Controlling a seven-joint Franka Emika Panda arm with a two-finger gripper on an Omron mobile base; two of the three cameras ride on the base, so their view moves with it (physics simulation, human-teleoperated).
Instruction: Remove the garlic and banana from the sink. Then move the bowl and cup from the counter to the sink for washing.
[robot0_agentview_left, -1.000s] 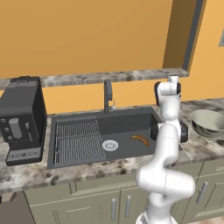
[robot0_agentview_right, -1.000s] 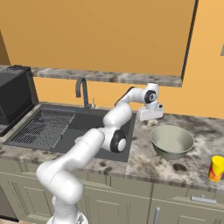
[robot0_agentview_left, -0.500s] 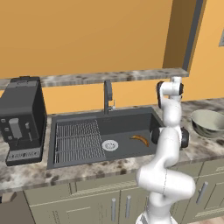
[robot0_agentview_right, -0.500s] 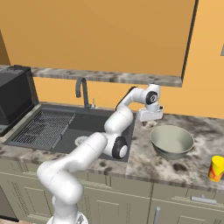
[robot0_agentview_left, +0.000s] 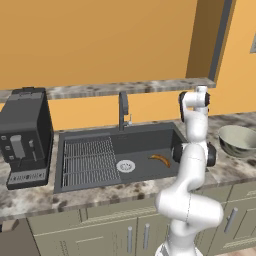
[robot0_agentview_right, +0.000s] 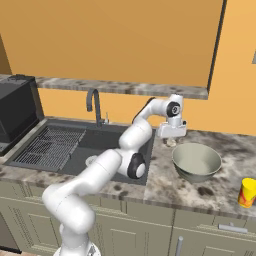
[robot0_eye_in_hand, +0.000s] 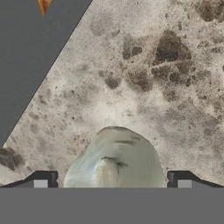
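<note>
The end effector (robot0_eye_in_hand: 112, 183) stands wide around the garlic (robot0_eye_in_hand: 114, 159), low over the speckled tabletop (robot0_eye_in_hand: 166, 87) beside the sink (robot0_agentview_left: 145, 145). Judged a release: lift straight up so the bulb stays put. The banana (robot0_agentview_left: 160, 159) lies in the basin at 3 o'clock of the drain (robot0_agentview_left: 125, 166).

We count one garlic (robot0_eye_in_hand: 114, 159), one banana (robot0_agentview_left: 160, 159), one bowl (robot0_agentview_right: 196, 160), one cup (robot0_agentview_right: 246, 192), one sink (robot0_agentview_left: 145, 142), one coffee machine (robot0_agentview_left: 26, 136).

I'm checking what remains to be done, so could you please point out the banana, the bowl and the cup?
banana (robot0_agentview_left: 159, 159), left base view, middle of the fruit.
bowl (robot0_agentview_right: 197, 161), right base view, pale inside.
cup (robot0_agentview_right: 247, 193), right base view, yellow side.
</note>
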